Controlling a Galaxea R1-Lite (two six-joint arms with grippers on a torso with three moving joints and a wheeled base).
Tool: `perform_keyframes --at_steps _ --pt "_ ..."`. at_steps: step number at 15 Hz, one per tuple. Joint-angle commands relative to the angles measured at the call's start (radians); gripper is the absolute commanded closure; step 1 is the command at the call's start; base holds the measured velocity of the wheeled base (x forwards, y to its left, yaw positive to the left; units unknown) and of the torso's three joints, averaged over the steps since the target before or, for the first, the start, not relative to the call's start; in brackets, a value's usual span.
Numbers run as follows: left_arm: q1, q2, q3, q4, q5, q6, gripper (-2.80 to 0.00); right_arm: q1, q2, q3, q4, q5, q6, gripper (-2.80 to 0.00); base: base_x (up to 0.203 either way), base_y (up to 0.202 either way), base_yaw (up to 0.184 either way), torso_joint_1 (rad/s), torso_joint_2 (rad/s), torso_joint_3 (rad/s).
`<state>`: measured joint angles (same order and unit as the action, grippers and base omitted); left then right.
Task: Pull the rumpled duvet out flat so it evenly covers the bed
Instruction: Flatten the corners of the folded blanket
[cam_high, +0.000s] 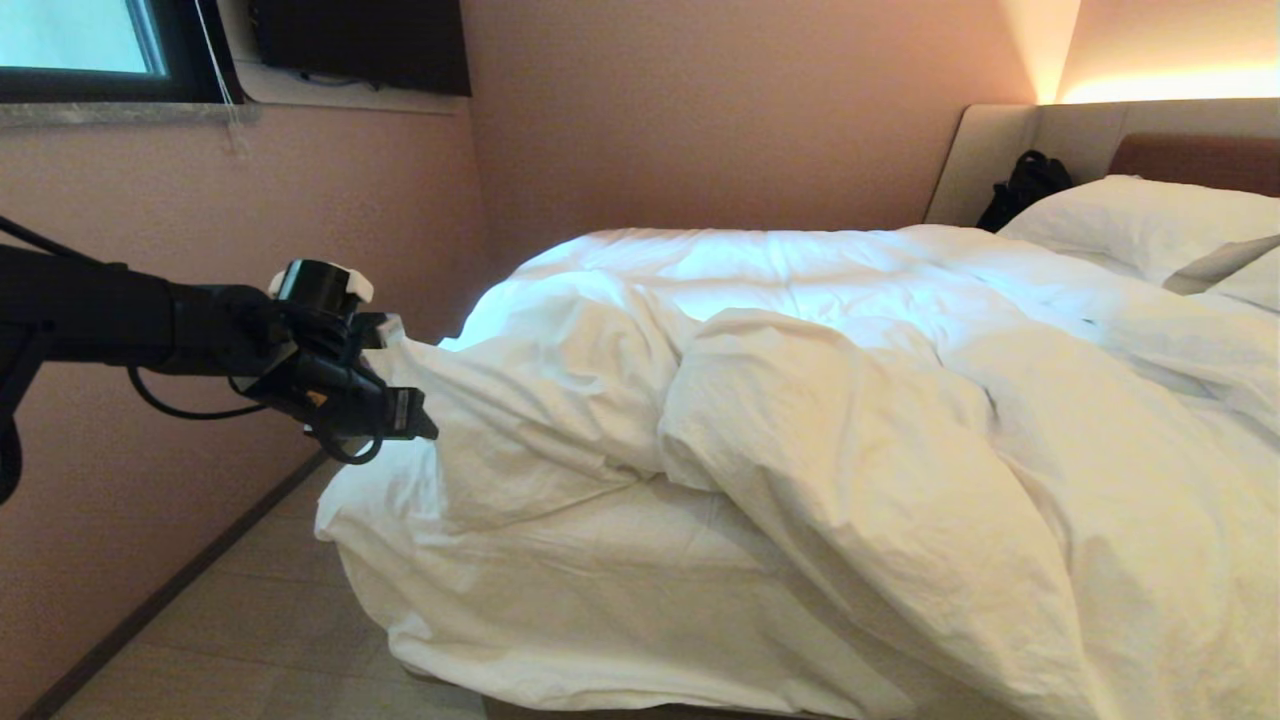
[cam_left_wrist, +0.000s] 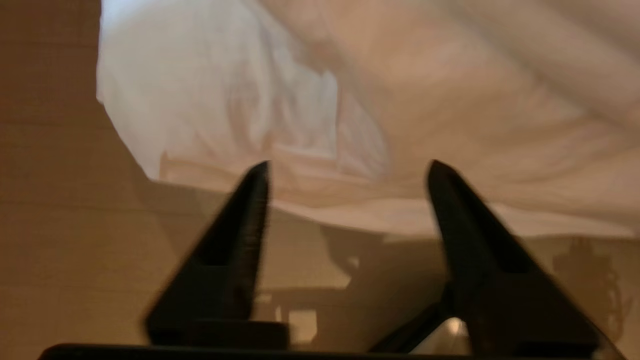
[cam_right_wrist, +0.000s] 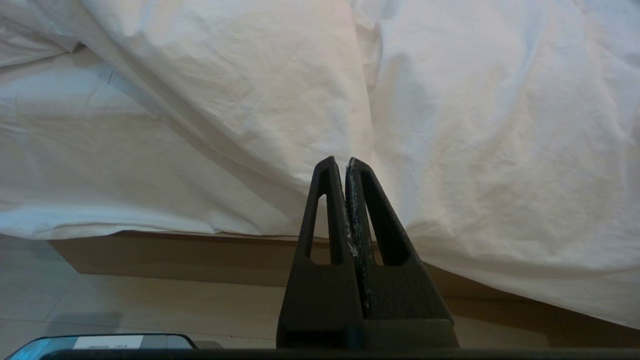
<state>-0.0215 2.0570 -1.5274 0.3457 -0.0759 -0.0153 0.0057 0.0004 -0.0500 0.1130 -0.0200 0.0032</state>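
left tool (cam_left_wrist: 347, 172) jaws apart, blurred, at duvet (cam_high: 800, 400) corner | right tool (cam_right_wrist: 347, 162) pressed together, absent from head view | bed (cam_right_wrist: 200, 260) base mostly hidden

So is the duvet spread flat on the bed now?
No, the duvet is bunched: thick folds pile across the middle, and one edge hangs over the bed's side.

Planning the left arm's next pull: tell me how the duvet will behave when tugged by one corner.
The duvet is deeply creased and bunched, so probably floppy: a corner tug likely stretches one ridge, not the whole sheet. Its puffy folds suggest bulk, perhaps dragging heavily. The left gripper stands open near its edge.
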Motion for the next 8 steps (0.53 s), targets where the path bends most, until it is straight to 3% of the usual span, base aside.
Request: perform_keyframes --at_steps 1,8 --pt "0.0 0.0 -0.003 0.006 -0.007 0.001 0.0 0.0 0.0 -0.001 0.001 0.0 0.0 0.0 0.0 0.0 0.0 0.0 0.0 0.0" --pt "-0.008 0.022 0.027 0.036 -0.084 0.077 0.0 0.0 0.0 -0.001 0.001 0.0 0.0 0.0 0.0 0.0 0.0 0.0 0.0 0.0"
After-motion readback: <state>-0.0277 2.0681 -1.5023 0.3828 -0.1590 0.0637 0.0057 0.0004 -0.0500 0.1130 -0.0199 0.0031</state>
